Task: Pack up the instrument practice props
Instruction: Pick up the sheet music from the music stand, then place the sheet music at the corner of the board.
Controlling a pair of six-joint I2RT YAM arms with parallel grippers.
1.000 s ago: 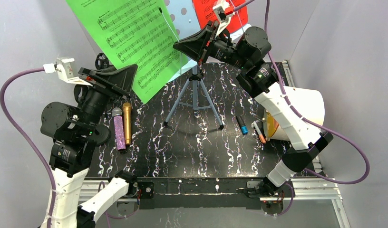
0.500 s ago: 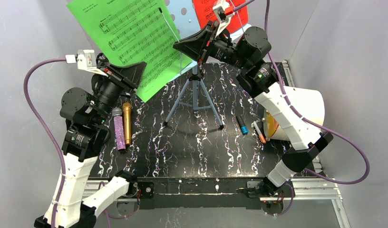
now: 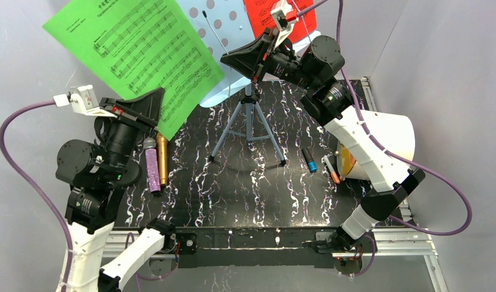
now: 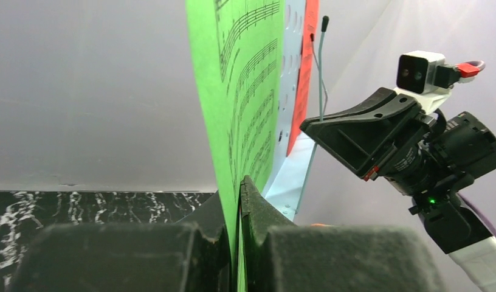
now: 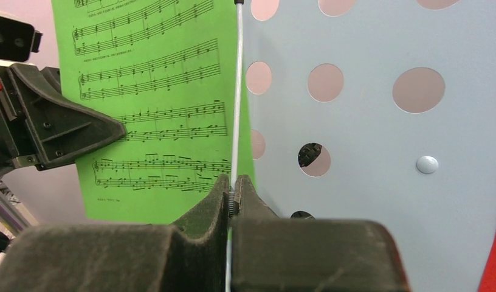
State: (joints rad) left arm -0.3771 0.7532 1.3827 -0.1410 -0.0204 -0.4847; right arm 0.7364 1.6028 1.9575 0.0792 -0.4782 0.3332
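My left gripper (image 3: 155,96) (image 4: 239,198) is shut on the lower edge of the green score sheet (image 3: 136,52) (image 4: 245,91), which hangs in the air left of the pale blue perforated music rack (image 3: 224,24) (image 5: 367,152). My right gripper (image 3: 226,59) (image 5: 232,185) is shut on the rack's thin wire page holder (image 5: 236,91) (image 3: 215,27). The red score sheet (image 3: 264,15) still rests on the rack's right half. The rack stands on its tripod legs (image 3: 248,125). A gold microphone (image 3: 162,159) and a purple glitter microphone (image 3: 152,170) lie side by side below my left gripper.
A white tub (image 3: 391,140) lies on its side at the right edge of the black marbled table (image 3: 245,188). A blue-tipped stick (image 3: 310,160) and an orange pen (image 3: 332,170) lie to the left of it. Grey walls close in on both sides.
My left gripper reached in, shut on the green sheet and drew it left, out from under the wire holder. The right arm has kept still on the wire.
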